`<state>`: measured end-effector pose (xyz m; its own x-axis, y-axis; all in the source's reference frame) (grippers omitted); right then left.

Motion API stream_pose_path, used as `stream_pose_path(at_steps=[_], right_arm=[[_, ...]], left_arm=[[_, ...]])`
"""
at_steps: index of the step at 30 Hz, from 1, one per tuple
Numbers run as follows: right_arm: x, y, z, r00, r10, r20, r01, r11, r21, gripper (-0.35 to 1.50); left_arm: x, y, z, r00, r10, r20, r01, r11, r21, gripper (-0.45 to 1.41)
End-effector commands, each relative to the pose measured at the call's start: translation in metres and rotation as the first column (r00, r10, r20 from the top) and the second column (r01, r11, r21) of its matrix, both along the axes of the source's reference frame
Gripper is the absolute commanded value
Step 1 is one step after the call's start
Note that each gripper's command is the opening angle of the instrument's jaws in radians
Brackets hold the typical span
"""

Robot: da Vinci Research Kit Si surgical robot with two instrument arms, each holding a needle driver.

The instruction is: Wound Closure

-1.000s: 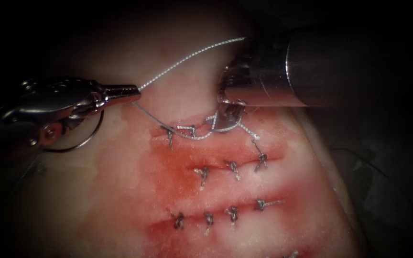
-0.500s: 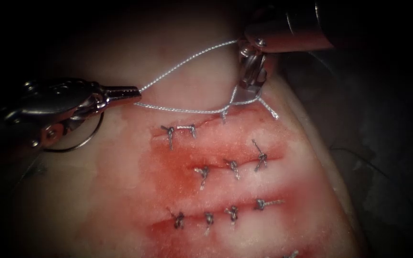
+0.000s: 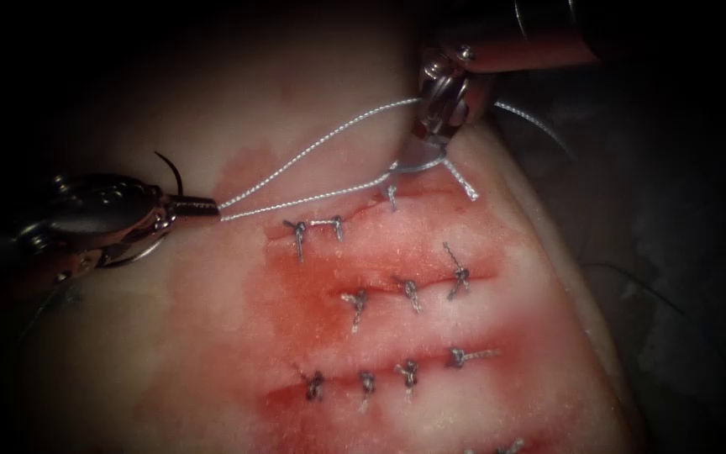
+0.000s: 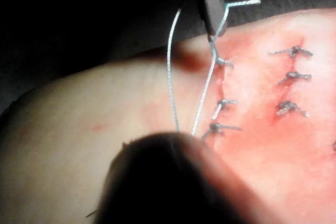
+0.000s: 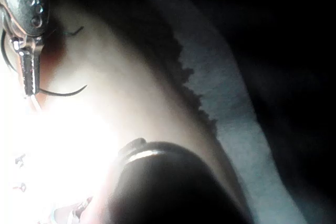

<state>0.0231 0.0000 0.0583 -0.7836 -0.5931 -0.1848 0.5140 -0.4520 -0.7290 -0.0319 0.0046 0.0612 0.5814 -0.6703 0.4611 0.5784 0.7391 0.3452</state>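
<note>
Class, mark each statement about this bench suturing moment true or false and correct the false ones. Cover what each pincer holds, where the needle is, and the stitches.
1. The left pincer is shut on the thread. True.
2. The right pincer holds the needle. False: it is shut on thread by the right end of the top cut.
3. The needle is buried in the tissue. False: it curves beside the left pincer, out of the tissue.
4. Two strands of thread run between the pincers. True.
5. The tissue carries no knots. False: knotted stitches sit along the cuts.
</note>
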Motion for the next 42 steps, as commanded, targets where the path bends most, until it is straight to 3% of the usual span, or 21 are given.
stream_pose_path(at_steps=[1,9,16,24,29,33,35,42], right_arm=[[0.0006,0.0009,0.0001,1.0,0.002,-0.011,-0.002,1.0,-0.005,-0.35],[0.0004,0.0017,0.0005,1.0,0.023,-0.007,-0.024,0.996,-0.086,-0.35],[0.0005,0.0024,0.0011,1.0,0.013,-0.028,-0.018,0.982,-0.186,-0.35],[0.0018,0.0025,0.0025,0.998,0.001,-0.062,-0.019,0.955,-0.295,-0.35],[0.0024,0.0025,0.0037,0.996,-0.047,-0.082,0.014,0.932,-0.362,-0.35],[0.0028,0.0021,0.0055,0.981,-0.155,-0.119,0.086,0.889,-0.449,-0.35],[0.0027,0.002,0.0063,0.986,-0.14,-0.094,0.074,0.86,-0.505,-0.35],[0.0024,0.0017,0.0072,0.992,-0.105,-0.066,0.055,0.85,-0.524,-0.35]], left_arm=[[-0.0004,0.0009,0.0,1.0,0.003,0.008,-0.003,1.0,0.0,-0.45],[-0.0007,-0.0006,-0.0023,0.999,0.02,0.029,-0.021,0.999,0.031,-0.45],[-0.0023,-0.0026,-0.0081,0.995,0.054,0.085,-0.063,0.992,0.11,-0.45],[-0.0052,-0.0002,-0.0137,0.973,-0.032,0.228,0.021,0.998,0.053,-0.45],[-0.0058,-0.0006,-0.0142,0.968,-0.035,0.248,0.023,0.999,0.049,-0.45],[-0.0075,-0.0018,-0.0151,0.953,-0.015,0.303,-0.006,0.998,0.07,-0.45],[-0.0089,-0.003,-0.0154,0.948,-0.009,0.319,-0.022,0.995,0.094,-0.45],[-0.0118,-0.0062,-0.0148,0.94,0.018,0.34,-0.065,0.99,0.127,-0.45]])
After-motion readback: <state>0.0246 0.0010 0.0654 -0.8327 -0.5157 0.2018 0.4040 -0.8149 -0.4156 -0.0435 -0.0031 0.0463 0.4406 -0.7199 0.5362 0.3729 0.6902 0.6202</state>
